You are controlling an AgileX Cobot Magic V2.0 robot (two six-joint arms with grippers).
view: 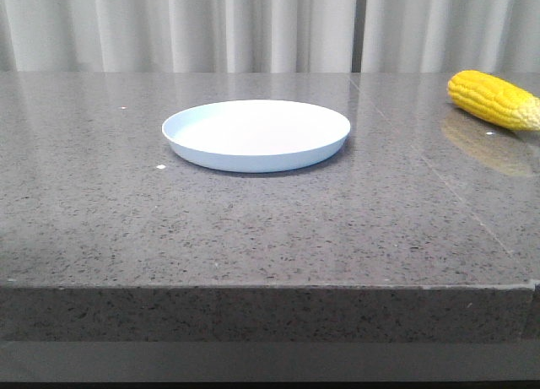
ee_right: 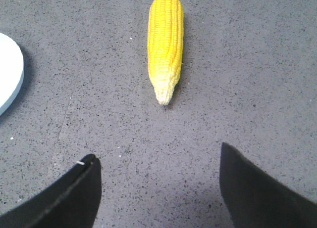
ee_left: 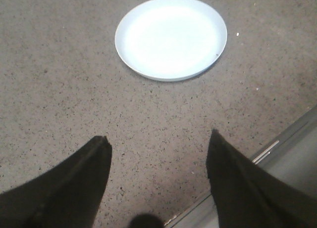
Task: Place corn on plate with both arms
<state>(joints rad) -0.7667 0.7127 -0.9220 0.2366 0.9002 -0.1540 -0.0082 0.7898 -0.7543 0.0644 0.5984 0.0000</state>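
Corn on table, well right of plate; left gripper, right gripper both spread wide, holding nothing.

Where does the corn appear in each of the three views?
Front view: the corn lies at the far right edge, right of the plate.
Left wrist view: the corn is not in it; only the plate shows.
Right wrist view: the corn lies top centre, tip toward the pincer.
Shared landmark: the plate.

I see left gripper: two matte black tapered fingers | right gripper: same plain black wedges, unmarked
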